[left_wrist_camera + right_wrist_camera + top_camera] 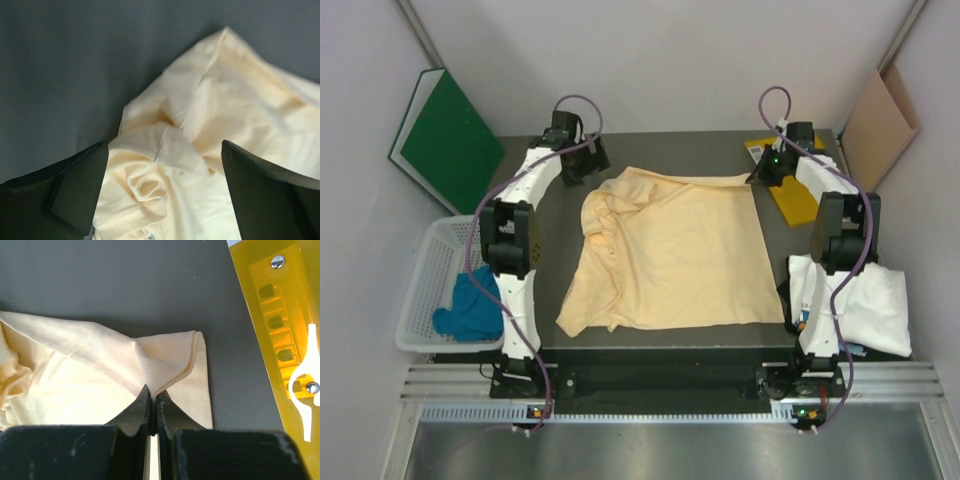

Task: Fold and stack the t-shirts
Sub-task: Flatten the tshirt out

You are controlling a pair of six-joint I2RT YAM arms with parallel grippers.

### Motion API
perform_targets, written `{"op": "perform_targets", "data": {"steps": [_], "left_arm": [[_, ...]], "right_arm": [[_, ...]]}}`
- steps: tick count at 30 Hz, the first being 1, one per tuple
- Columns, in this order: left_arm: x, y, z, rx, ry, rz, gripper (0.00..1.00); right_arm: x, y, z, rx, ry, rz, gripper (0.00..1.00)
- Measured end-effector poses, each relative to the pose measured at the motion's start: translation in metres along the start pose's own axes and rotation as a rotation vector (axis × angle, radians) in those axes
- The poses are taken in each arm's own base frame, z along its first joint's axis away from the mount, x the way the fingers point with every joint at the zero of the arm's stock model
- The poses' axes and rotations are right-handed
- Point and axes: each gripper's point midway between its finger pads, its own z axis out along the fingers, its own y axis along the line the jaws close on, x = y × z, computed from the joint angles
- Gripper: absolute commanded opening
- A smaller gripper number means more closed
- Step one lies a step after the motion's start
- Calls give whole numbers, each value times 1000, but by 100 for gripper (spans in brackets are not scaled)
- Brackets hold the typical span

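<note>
**First shirt barely begun, two more waiting**

Shows the peach-yellow t-shirt point(670, 255) spread in the middle of the table point(650, 145), mostly flat but bunched at the far left, with no clean fold made yet. Pinches the far right corner of this shirt in the right gripper point(154, 410), jaws pressed together on a small ridge of cloth. Holds nothing in the left gripper point(165, 165), jaws wide apart over the crumpled far left corner.

Seems to leave nearly all the work: smoothing and folding this shirt, then the white t-shirt point(865, 305) at the right edge beside the right arm, then the teal t-shirt point(470, 310) in the basket point(420, 290) at the left. No stack to see anywhere.

Gives, from the top view, all three shirts and the layout, but not the jaws clearly. Makes plain, from the right wrist view, the pinch on the hem corner, and the yellow folder point(260, 315) near it but apart from the cloth. Shows, from the left wrist view, only twisted wrinkles between the open fingers; impossible to say whether touching.
</note>
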Motion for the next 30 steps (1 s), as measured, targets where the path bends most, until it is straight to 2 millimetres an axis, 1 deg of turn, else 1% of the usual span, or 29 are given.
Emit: {"op": "perform_targets", "data": {"steps": [2, 3, 5, 6, 8, 12, 13, 14, 17, 19, 20, 21, 22, 24, 26, 29, 30], "left_arm": [[-35, -7, -13, 25, -87, -1, 99], [-46, -12, -18, 38, -116, 3, 99], [-56, -25, -25, 66, -149, 18, 99], [-56, -30, -26, 76, -153, 25, 99], [-50, -42, -26, 94, -141, 47, 99], [-27, -64, -22, 97, -94, 138, 98], [-22, -70, -21, 91, -90, 168, 93], [-16, -77, -20, 82, -85, 207, 91], [10, -98, -17, 45, -72, 333, 83], [27, -109, -16, 20, -59, 409, 78], [34, -112, -15, 4, -57, 443, 74], [41, -112, -15, -17, -56, 474, 74], [46, -109, -14, -47, -55, 505, 74], [52, -92, -15, -131, -52, 570, 78], [52, -69, -19, -243, -59, 637, 82], [51, -40, -26, -394, -62, 747, 85], [51, -33, -28, -429, -63, 773, 86]], "right_arm": [[2, -1, 0, 2, 4, 2, 0], [3, -1, 1, 2, 5, 2, 0], [4, -2, 0, 3, 6, 3, 0], [4, -2, 0, 3, 7, 3, 0], [6, -2, 0, 4, 11, 5, 0], [6, -2, 0, 3, 10, 5, 0], [6, -2, 0, 3, 10, 5, 0], [6, -2, 0, 1, 11, 4, 0], [7, -1, 0, -4, 15, 5, 0], [7, 0, -1, -9, 19, 5, 0], [7, 1, -1, -12, 20, 5, 0], [7, 1, -1, -14, 19, 4, 0], [7, 2, -1, -16, 19, 4, 0], [7, 2, -1, -17, 20, 1, 0], [7, 3, -2, -20, 21, 0, 0], [7, 3, -2, -23, 21, -1, 0], [7, 3, -1, -24, 21, -1, 0]]}}
